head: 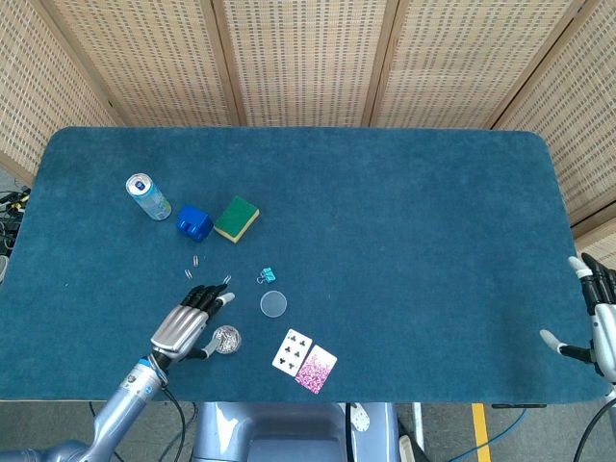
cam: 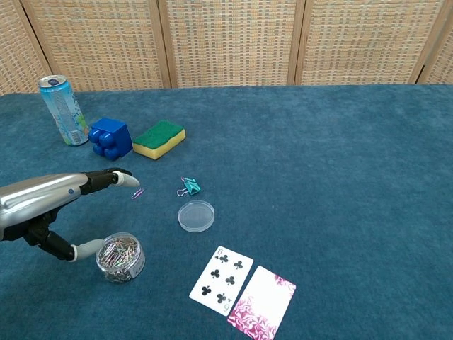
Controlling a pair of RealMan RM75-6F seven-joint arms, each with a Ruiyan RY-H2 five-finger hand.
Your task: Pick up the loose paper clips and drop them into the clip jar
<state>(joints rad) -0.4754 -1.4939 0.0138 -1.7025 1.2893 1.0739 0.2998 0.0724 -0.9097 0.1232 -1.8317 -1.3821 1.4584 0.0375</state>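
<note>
Fingers (cam: 106, 177) of left hand (head: 183, 325) spread, empty, beside clip jar (cam: 119, 256); right hand (head: 599, 322) head-view only, apparently open.

Lab-style test setup: blue felt table (head: 385, 241), woven screen panels (head: 298, 58) behind, assorted props scattered.

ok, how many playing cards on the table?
2. A face-up clubs card lies near the front edge, to the right of the clip jar. A face-down card with a pink patterned back lies against its right side. Nothing suggests more are hidden.
</note>
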